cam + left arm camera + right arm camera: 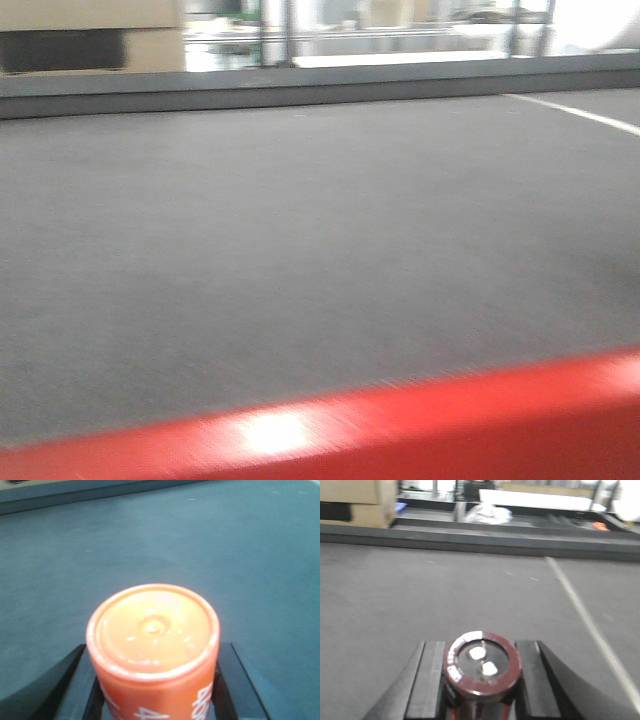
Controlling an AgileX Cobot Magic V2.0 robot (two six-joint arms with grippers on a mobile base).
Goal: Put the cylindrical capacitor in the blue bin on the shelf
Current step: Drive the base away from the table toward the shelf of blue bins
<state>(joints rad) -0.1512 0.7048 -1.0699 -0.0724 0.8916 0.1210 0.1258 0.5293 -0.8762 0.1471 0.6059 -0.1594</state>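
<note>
The right gripper (482, 685) is clamped on a dark maroon cylindrical capacitor (482, 662). It stands upright between the black fingers (427, 680), and its flat end with two pale terminals faces the wrist camera. The left gripper (155, 692) is likewise closed around an orange cylinder with white lettering (152, 630), which is probably a second capacitor of the same job. Both parts hang over a dark grey matte surface (300, 250), well apart from anything else. Neither the blue bin nor the steel shelf can be made out. Only blurred uprights and a tan cardboard box (355, 500) show far off, and a red bar (400, 430) crosses the bottom of the front view. The step in hand therefore looks like the carry toward the shelf, with the placing not yet begun. To do it well, the clamp on each cylinder should not be loosened, and the wrists are best held level so the smooth round bodies do not slip or roll between the flat pads. The arms are best tucked low and quiet during travel, since the front view is smeared and gives little to aim by. Neither arm should reach out until the bin's rim is sharp in a wrist view. Then bring one arm at a time over the bin, lower the part inside the walls, and only there open.
</note>
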